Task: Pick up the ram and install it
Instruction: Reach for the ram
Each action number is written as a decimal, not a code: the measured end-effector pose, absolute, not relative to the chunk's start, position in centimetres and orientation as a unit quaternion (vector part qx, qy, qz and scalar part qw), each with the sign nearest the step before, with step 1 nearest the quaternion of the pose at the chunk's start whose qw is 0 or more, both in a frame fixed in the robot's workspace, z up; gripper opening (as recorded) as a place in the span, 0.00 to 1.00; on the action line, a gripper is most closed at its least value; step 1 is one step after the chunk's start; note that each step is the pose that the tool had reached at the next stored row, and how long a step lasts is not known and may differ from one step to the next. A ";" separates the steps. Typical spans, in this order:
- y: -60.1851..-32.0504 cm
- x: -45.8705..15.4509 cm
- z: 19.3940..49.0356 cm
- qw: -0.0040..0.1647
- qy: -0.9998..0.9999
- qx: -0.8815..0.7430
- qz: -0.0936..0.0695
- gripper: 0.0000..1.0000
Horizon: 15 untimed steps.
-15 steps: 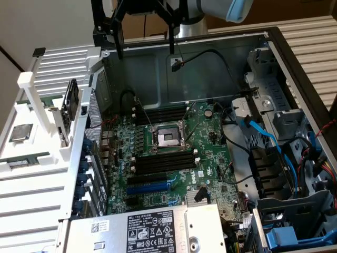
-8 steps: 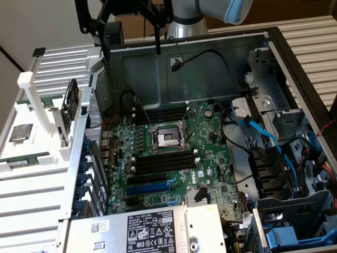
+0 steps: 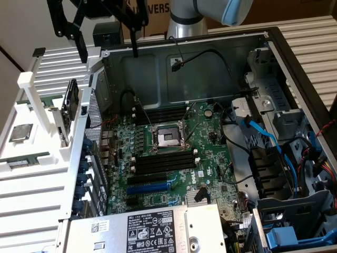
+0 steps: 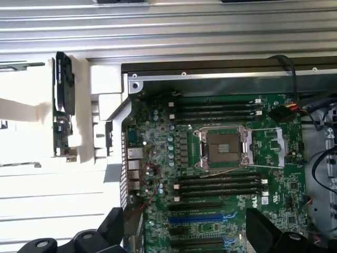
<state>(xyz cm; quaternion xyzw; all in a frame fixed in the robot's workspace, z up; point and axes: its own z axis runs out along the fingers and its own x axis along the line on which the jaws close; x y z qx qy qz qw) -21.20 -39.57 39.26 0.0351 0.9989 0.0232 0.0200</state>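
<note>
Black metal gripper, fingers spread wide & empty, hangs above open PC case w/ green motherboard. Thin green ram stick lies flat in white plastic rack, exterior view's left.

Dark capital letters reading "VERS" are showing on a brown cardboard box right behind the tool, cut off at both ends. Well away from the tool, at the opposite end of the open case, a black label is lying on the grey power supply, carrying rows of fine white print and round marks too small to read. A small coded sticker is sitting just beside it. On the green motherboard below the tool, a white printed logo is showing, appearing close by one of the tool's fingers in the wrist view, but it is not readable
</note>
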 end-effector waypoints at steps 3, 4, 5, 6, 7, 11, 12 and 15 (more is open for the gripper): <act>-39.6 -22.6 39.3 0.020 0.999 0.035 0.023 0.99; -39.6 -23.0 39.3 0.020 0.999 0.035 0.023 0.99; -39.6 -23.5 39.3 0.020 0.999 0.035 0.023 0.99; -39.5 -24.0 39.3 0.020 0.999 0.035 0.023 0.99; -39.5 -24.4 39.3 0.020 0.999 0.035 0.023 0.99; -39.5 -26.3 39.3 0.020 0.999 0.035 0.023 0.99; -39.5 -26.7 39.3 0.020 0.999 0.035 0.023 0.99; -39.4 -28.1 39.3 0.020 0.999 0.035 0.023 0.99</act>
